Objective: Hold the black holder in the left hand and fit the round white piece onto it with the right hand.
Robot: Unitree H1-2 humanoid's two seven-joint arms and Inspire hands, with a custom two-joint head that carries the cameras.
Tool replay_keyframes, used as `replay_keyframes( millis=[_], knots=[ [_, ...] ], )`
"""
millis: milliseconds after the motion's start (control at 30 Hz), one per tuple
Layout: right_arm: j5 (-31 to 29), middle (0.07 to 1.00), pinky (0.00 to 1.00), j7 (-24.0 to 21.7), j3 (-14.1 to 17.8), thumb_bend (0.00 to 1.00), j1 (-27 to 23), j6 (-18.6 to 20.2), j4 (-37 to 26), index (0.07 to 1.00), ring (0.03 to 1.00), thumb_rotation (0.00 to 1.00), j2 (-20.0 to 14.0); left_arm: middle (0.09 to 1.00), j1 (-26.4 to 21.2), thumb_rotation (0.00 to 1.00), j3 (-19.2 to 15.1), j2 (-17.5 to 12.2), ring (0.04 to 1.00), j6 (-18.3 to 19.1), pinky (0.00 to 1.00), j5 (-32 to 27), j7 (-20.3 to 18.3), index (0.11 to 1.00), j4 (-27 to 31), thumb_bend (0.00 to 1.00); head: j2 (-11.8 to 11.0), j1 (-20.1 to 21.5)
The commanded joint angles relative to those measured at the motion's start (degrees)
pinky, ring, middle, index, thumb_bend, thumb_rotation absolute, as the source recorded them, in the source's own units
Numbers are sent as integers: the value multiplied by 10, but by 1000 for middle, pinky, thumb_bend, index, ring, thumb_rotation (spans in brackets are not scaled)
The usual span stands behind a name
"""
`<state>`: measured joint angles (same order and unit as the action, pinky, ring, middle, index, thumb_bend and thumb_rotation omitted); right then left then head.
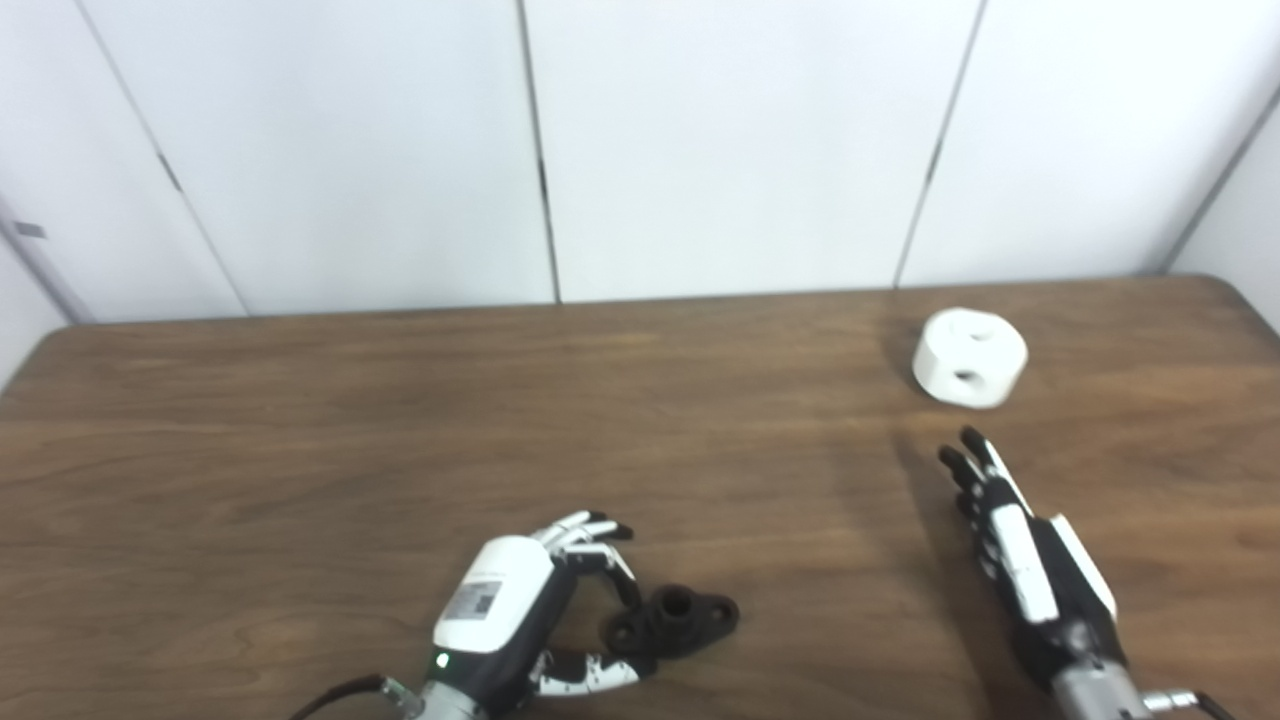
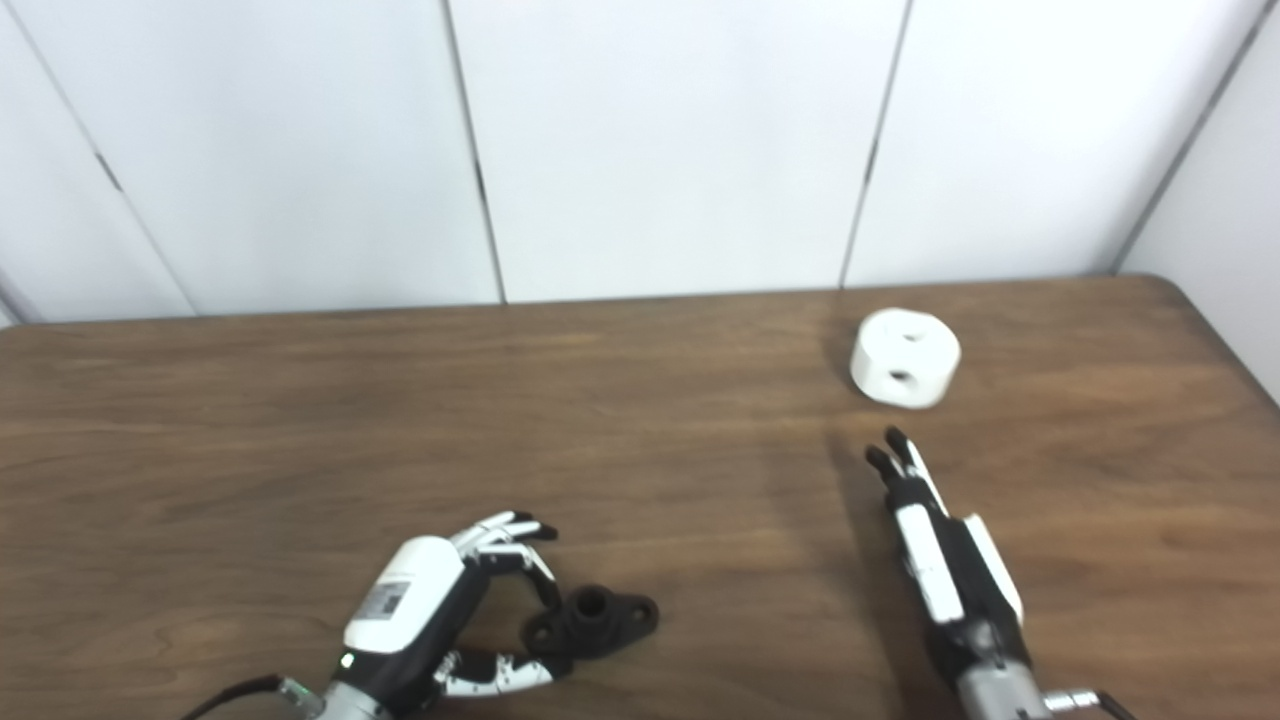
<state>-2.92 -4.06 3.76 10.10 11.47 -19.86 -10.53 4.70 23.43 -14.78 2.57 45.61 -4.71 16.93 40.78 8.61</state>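
Left eye view: I saw the black holder (image 1: 672,620) lying flat near the front edge of the wooden table (image 1: 300,420), its long axis running left to right and slightly away from me, its central collar pointing upward. My left hand (image 1: 520,620) curled around the holder's left end, fingers (image 1: 600,560) arched above and thumb below; I could not tell whether the grip had closed. The round white piece (image 1: 969,356) sat far right near the back edge, one hole facing up, another facing me. Right eye view: my right hand (image 2: 940,560) was released, fingers straight and together, pointing toward the white piece (image 2: 905,357) but apart from it. The holder (image 2: 593,618) lay well apart from the white piece.
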Motion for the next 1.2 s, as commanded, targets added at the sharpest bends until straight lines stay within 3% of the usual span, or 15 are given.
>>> replay_keyframes(
  millis=[0, 133, 267, 367, 467, 667, 767, 933, 1167],
  knots=[
    [3, 955, 1000, -4, 0, 644, 2, 3, -14, 1000, 997, 1000, -5, 810, 6, 49, -5, 2, 880, 26, 814, 28, -15, 490, 6, 512, -1, -2],
    [9, 949, 1000, -5, 2, 663, 1, 7, -9, 1000, 996, 1000, -13, 792, 4, 48, -3, 7, 870, 24, 864, 82, -7, 489, 2, 515, -5, -1],
    [3, 943, 1000, -2, 10, 666, 1, 0, -7, 1000, 991, 996, -11, 784, 3, 48, -2, 12, 862, 17, 861, 98, 0, 489, -5, 516, -7, 0],
    [20, 881, 921, 23, 23, 608, 2, -18, -13, 962, 911, 681, 4, 785, 3, 50, -4, 16, 862, 16, 857, 100, 3, 489, -9, 515, -10, -1],
    [53, 865, 922, 37, 26, 633, 0, -35, -26, 930, 898, 474, 3, 782, 4, 51, -5, 18, 855, 13, 854, 99, 6, 489, -13, 515, -12, 2],
    [107, 842, 897, 47, 33, 710, -23, -34, -52, 877, 873, 291, -14, 786, 4, 51, -6, 19, 857, 14, 853, 100, 4, 489, -18, 515, -19, 22],
    [136, 849, 899, 45, 43, 764, -51, -7, -74, 850, 879, 226, -34, 788, 5, 51, -6, 17, 857, 12, 847, 99, 6, 489, -20, 516, -22, 32],
    [184, 845, 879, 43, 57, 815, -98, 37, -92, 801, 874, 205, -64, 781, 5, 49, -7, 17, 845, 5, 836, 95, 17, 488, -26, 517, -26, 44],
    [276, 848, 903, 34, 55, 856, -170, 72, -76, 773, 890, 269, -123, 777, 7, 49, -7, 15, 844, -5, 843, 97, 15, 489, -30, 517, -27, 49]
  ],
)
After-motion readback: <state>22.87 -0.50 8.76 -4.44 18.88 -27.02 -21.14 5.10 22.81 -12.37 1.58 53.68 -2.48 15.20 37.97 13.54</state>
